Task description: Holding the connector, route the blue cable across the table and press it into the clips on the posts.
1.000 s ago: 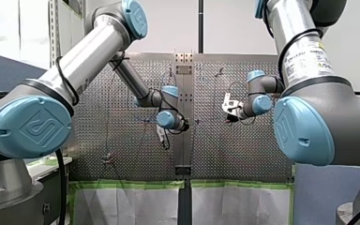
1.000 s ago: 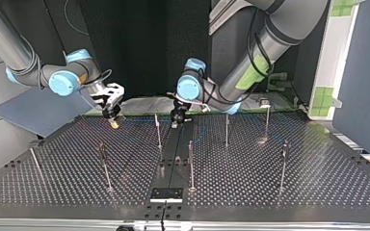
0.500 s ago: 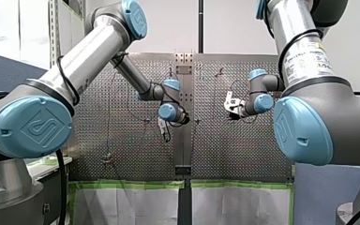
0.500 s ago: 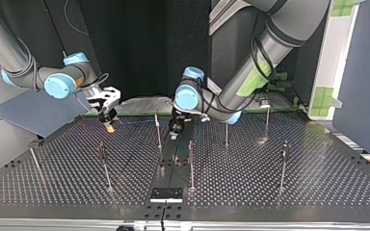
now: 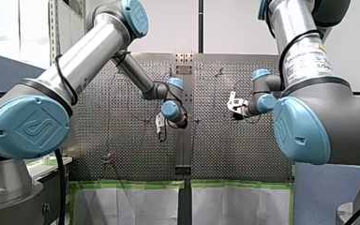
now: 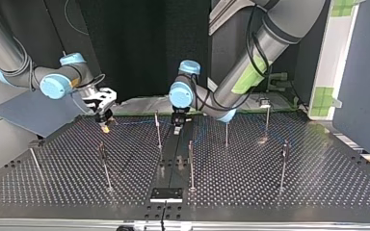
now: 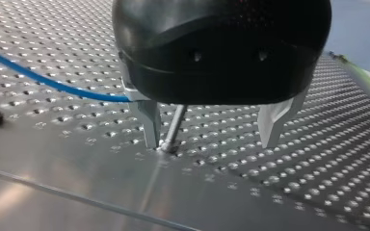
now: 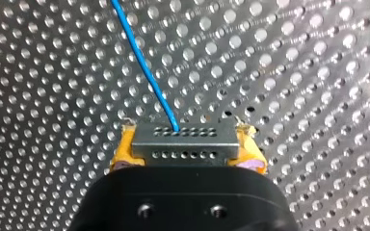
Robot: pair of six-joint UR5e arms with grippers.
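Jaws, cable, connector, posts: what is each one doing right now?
Left jaws: open, a post between them.
Right jaws: shut on the connector.
Blue cable: joined to the connector, running off over the table.
Other posts: upright.

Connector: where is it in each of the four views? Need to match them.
Right wrist view: connector clamped between my right gripper's yellow pads.
Top view: at the view's left, at that gripper's tip.
Front view: at my right gripper, too small to make out.
Left wrist view: not in it.
Shared landmark: the blue cable leaving it, also crossing the left wrist view.
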